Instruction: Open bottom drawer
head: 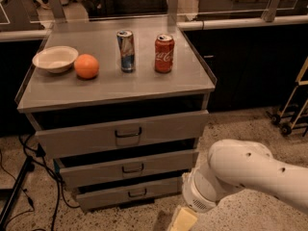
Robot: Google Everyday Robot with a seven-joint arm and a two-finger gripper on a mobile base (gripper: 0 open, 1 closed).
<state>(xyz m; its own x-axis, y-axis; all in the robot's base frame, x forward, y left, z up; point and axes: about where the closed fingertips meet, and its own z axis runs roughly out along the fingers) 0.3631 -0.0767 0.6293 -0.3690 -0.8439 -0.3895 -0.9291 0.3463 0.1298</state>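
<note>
The bottom drawer is the slimmest grey front, lowest on the cabinet, with a small dark loop handle. Its front stands slightly out from the cabinet body, like the two drawers above it. My gripper is at the lower edge of the view, to the right of and slightly below the bottom drawer, apart from its handle. Only a pale yellowish finger part shows below the white wrist. The white arm comes in from the lower right.
The cabinet top carries a white bowl, an orange, a blue can and a red cola can. Cables and a black stand leg lie at the left. A wheeled cart stands at the right.
</note>
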